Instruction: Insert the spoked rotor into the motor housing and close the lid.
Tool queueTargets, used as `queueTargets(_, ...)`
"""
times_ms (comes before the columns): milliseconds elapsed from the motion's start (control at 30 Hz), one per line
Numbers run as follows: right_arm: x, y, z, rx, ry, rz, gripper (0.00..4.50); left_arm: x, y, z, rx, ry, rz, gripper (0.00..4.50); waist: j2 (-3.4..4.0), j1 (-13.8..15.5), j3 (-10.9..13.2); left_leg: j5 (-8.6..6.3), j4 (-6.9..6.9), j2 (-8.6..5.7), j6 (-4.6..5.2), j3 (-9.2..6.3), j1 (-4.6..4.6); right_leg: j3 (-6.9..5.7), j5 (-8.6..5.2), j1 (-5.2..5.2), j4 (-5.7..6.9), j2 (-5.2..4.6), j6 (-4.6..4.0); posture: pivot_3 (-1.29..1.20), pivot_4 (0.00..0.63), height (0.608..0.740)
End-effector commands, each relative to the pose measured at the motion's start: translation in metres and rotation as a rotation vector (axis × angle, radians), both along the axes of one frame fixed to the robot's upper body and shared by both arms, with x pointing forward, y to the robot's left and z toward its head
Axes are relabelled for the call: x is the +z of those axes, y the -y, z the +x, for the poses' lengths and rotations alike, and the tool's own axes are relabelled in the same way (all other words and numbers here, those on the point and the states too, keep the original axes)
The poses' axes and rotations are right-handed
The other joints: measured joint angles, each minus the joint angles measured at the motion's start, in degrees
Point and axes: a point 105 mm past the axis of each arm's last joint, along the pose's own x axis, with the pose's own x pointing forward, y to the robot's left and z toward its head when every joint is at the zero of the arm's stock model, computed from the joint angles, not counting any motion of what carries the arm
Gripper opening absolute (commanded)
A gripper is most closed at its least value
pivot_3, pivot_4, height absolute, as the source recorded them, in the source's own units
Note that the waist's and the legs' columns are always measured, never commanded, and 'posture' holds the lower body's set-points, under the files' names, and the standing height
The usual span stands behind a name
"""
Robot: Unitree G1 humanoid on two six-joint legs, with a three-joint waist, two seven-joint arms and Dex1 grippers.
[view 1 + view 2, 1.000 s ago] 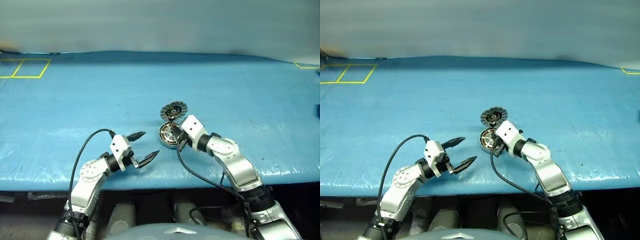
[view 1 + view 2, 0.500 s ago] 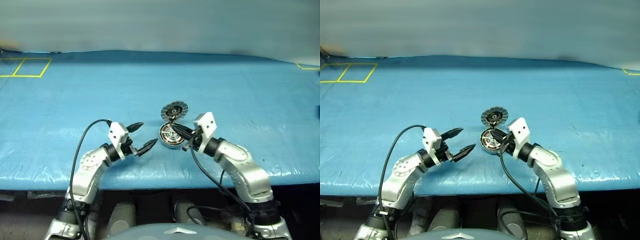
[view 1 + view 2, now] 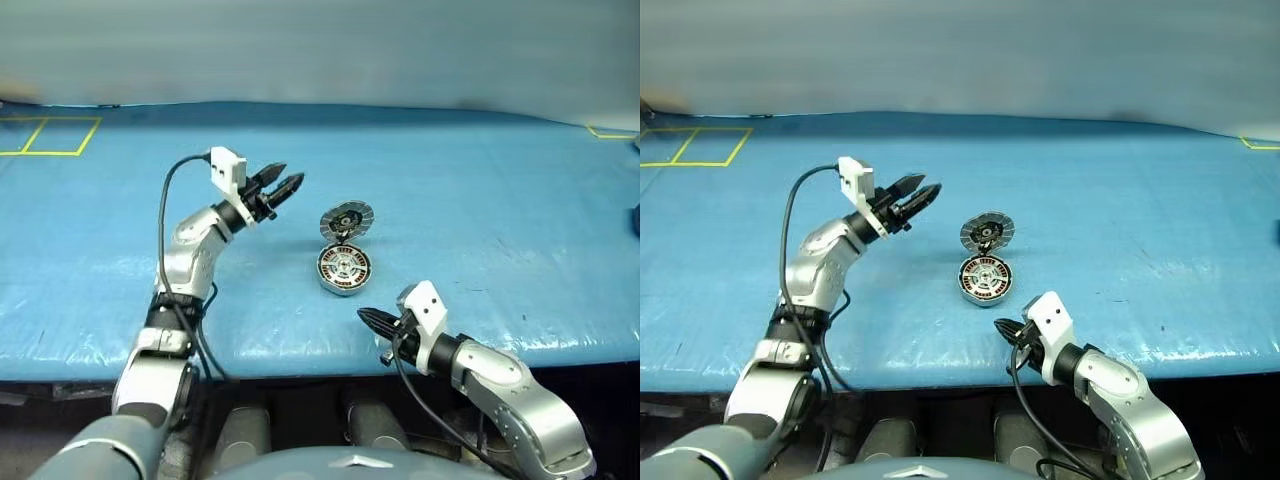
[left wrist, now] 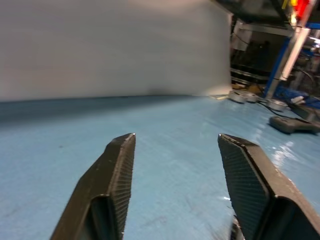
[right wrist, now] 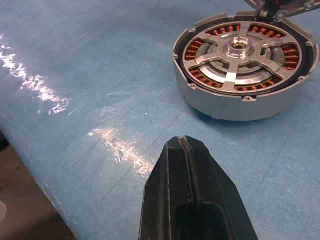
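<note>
Right gripper (image 3: pixel 368 316) back; lid (image 3: pixel 347 219) upright.

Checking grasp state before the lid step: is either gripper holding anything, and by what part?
Nothing held. Left gripper is open and empty above the table; right gripper is shut on nothing, apart from the motor housing.

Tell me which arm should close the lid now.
Probably the left. The left gripper hangs raised beside the upright lid, fingers apart. The right gripper sits shut near the table edge, short of the motor housing, where the rotor already sits.
</note>
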Motion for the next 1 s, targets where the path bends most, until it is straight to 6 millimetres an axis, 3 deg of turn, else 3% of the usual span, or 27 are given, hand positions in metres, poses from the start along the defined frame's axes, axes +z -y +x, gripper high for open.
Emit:
queueTargets(33,0.01,-0.002,0.001,-0.028,0.06,-0.002,0.0,-0.009,0.015,0.013,-0.032,-0.015,0.072,1.2,-0.01,0.1,0.0,0.0,0.0,0.0,0.0,-0.01,-0.02,0.0,0.0,0.0,0.0,0.0,0.0,0.0,0.15,0.74)
queueTargets(133,0.01,-0.001,-0.002,-0.045,0.057,-0.003,0.0,-0.018,0.035,0.012,-0.13,-0.025,0.132,0.25,-0.03,0.2,0.0,-0.01,-0.01,-0.02,0.02,-0.05,-0.16,-0.03,-0.02,-0.07,-0.04,-0.02,-0.03,0.0,0.15,0.74)
queueTargets(400,0.008,0.004,-0.025,-0.052,0.015,0.002,0.0,-0.022,0.09,-0.008,-0.429,-0.024,0.206,0.25,-0.06,0.3,0.0,-0.07,-0.01,-0.15,0.1,-0.13,-0.41,-0.09,-0.05,-0.24,-0.07,-0.14,-0.08,0.0,0.15,0.74)
queueTargets(600,0.011,0.013,-0.033,-0.084,0.02,-0.018,0.0,-0.03,0.099,-0.02,-0.547,-0.004,0.301,0.25,-0.06,0.0,0.0,-0.07,0.09,-0.15,0.1,-0.14,-0.36,-0.07,-0.15,-0.17,-0.01,-0.13,0.09,0.0,0.15,0.74)
queueTargets(833,0.029,0.032,-0.028,-0.193,0.104,-0.026,0.0,-0.067,0.103,-0.064,-0.862,0.037,0.537,0.25,-0.02,0.2,0.0,-0.07,0.1,-0.14,0.1,-0.15,-0.32,-0.07,-0.14,-0.12,0.03,-0.13,0.08,0.0,0.15,0.74)
queueTargets(1000,0.041,0.038,-0.023,-0.243,0.144,0.015,0.0,-0.082,0.11,-0.086,-1.0,0.004,0.56,0.25,0.0,0.3,0.0,-0.07,0.14,-0.14,0.1,-0.19,-0.34,-0.1,-0.14,-0.11,0.05,-0.13,0.07,0.0,0.15,0.74)
